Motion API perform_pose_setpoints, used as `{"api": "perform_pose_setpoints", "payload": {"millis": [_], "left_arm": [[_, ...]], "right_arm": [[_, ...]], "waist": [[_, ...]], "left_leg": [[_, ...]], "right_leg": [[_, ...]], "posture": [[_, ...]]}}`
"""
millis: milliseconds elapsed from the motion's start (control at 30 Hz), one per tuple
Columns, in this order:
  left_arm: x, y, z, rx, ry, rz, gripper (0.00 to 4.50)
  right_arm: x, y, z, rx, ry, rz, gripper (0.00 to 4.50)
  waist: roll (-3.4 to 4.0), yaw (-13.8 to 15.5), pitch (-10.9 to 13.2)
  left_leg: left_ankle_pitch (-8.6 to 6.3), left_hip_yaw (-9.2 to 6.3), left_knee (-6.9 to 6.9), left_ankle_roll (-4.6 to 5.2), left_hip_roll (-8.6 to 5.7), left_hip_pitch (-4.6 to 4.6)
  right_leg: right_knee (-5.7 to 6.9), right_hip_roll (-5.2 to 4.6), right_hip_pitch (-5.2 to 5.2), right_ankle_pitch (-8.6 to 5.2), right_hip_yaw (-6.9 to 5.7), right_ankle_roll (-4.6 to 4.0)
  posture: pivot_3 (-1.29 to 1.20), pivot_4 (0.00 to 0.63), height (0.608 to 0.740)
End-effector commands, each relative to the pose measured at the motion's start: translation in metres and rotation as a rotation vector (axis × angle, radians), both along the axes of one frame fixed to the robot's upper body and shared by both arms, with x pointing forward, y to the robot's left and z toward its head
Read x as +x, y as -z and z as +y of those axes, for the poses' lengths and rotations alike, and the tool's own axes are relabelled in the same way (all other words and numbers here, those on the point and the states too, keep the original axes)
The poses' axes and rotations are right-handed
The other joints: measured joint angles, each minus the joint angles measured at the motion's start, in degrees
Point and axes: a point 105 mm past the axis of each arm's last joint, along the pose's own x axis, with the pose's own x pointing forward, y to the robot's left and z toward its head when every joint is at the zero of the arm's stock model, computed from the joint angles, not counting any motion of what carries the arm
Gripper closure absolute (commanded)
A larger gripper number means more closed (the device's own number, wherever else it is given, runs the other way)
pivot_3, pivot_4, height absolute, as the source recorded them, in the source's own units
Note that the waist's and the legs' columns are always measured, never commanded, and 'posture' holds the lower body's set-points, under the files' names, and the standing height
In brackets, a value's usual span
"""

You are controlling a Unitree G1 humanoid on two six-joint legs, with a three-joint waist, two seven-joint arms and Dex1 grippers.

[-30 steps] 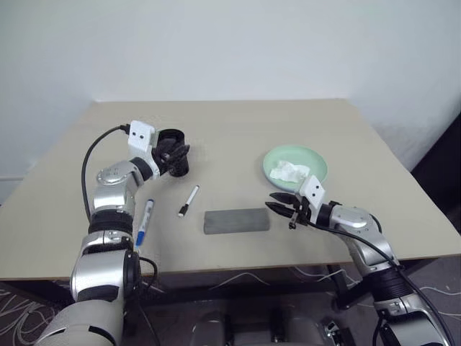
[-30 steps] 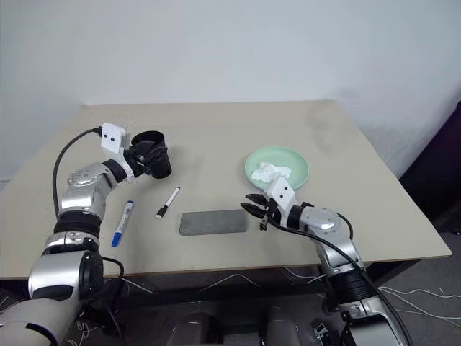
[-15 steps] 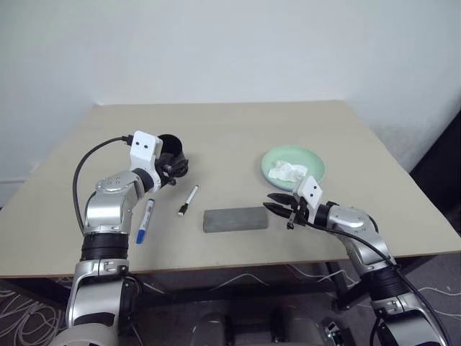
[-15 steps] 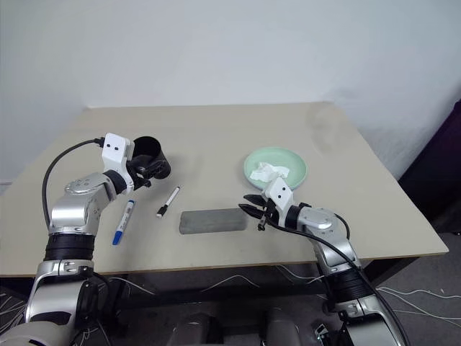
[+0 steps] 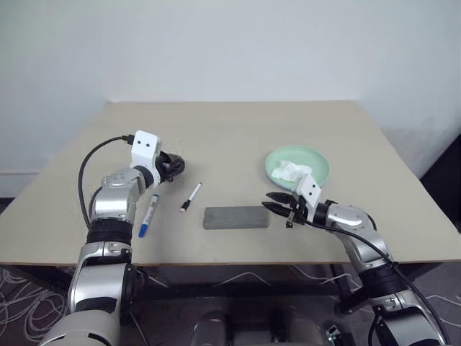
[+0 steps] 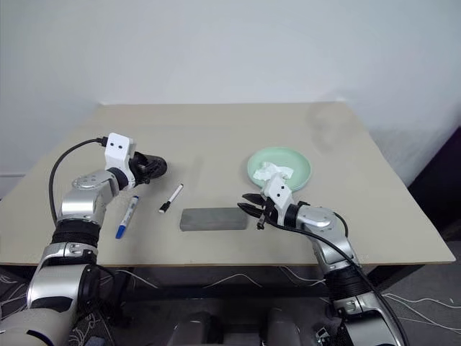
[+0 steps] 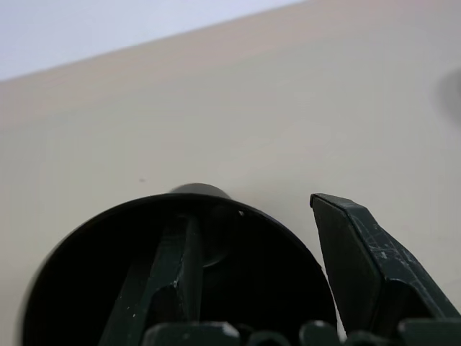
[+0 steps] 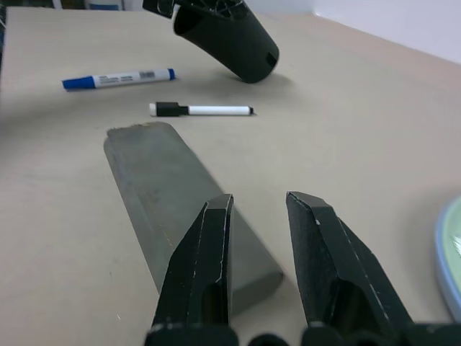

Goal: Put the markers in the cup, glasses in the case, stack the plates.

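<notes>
My left gripper (image 5: 168, 169) is shut on the black cup (image 6: 153, 167) at the table's left, one finger (image 7: 169, 281) inside the rim and one outside. The cup (image 8: 230, 40) is tilted, its base low over the table. A long white marker with blue ends (image 5: 148, 215) lies beside my left forearm. A short marker with a black cap (image 5: 190, 197) lies between it and the grey case (image 5: 236, 217), which is closed. My right gripper (image 5: 268, 201) hovers open at the case's right end, holding nothing. The mint green plate (image 5: 318, 163) sits behind it. The glasses are out of view.
A crumpled white tissue (image 5: 290, 171) lies on the green plate. The case lies close to the table's front edge (image 5: 238, 264). Bare tabletop stretches across the middle and the back.
My left arm has lowered and tipped the cup forward, closer to the tabletop. The right gripper has stayed where it was. The camera view has shifted slightly.
</notes>
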Motion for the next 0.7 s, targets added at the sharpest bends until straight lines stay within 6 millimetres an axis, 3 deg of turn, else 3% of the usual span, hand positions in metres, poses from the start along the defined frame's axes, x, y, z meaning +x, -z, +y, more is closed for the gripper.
{"api": "perform_pose_setpoints", "payload": {"millis": [33, 133, 200, 433, 533, 667, 700], "left_arm": [[0.009, -0.023, -0.009, 0.01, 0.033, -0.07, 2.11], [0.011, -0.026, -0.009, 0.006, 0.034, -0.078, 2.11], [0.014, -0.03, -0.008, 0.016, 0.027, -0.088, 2.48], [0.02, -0.043, -0.001, 0.044, 0.012, -0.112, 2.48], [0.022, -0.048, 0.004, 0.062, 0.009, -0.117, 3.08], [0.022, -0.051, -0.001, 0.102, 0.068, -0.115, 4.46], [0.022, -0.051, -0.002, 0.131, 0.093, -0.108, 4.46]], "right_arm": [[0.001, -0.015, -0.002, 0.022, 0.002, -0.057, 3.27], [0.001, -0.015, -0.002, 0.021, 0.003, -0.057, 3.27], [0.002, -0.016, -0.001, 0.02, 0.0, -0.058, 3.27], [0.004, -0.017, 0.002, 0.019, -0.009, -0.063, 3.27], [0.004, -0.017, 0.002, 0.018, -0.012, -0.064, 3.27], [0.005, -0.018, 0.003, 0.018, -0.014, -0.068, 3.27], [0.006, -0.018, 0.003, 0.018, -0.014, -0.069, 3.27]], "waist": [[0.01, -0.03, 0.01], [0.0, -0.02, 0.01], [0.0, -0.01, 0.01], [-0.01, 0.0, 0.01], [-0.01, 0.03, 0.01], [-0.01, 0.01, 0.01], [-0.01, 0.01, 0.01]], "left_leg": [[0.0, -0.38, 0.15, 0.0, -0.05, 0.01], [0.01, -0.86, 0.3, 0.0, -0.02, 0.05], [0.02, -0.94, 0.43, 0.01, -0.01, 0.09], [-0.03, -0.88, 0.75, 0.08, -0.1, 0.07], [-0.08, -0.86, 0.74, 0.15, -0.15, 0.07], [-0.08, -0.84, 0.74, 0.15, -0.12, 0.07], [-0.08, -0.83, 0.74, 0.15, -0.11, 0.08]], "right_leg": [[-0.11, 0.1, 0.14, 0.0, -0.14, 0.0], [-0.43, 0.11, 0.36, 0.0, -0.57, 0.01], [-0.47, 0.1, 0.43, 0.01, -0.61, 0.01], [-0.54, 0.07, 0.56, 0.01, -0.36, 0.01], [-0.55, 0.07, 0.56, 0.01, -0.26, 0.01], [-0.54, 0.09, 0.55, 0.01, -0.26, 0.0], [-0.54, 0.09, 0.55, 0.01, -0.27, 0.0]], "posture": [[0.0, 0.0, 0.729], [0.0, 0.0, 0.729], [0.0, 0.0, 0.729], [0.0, 0.0, 0.729], [0.0, 0.0, 0.729], [0.0, 0.0, 0.729], [0.0, 0.0, 0.729]]}}
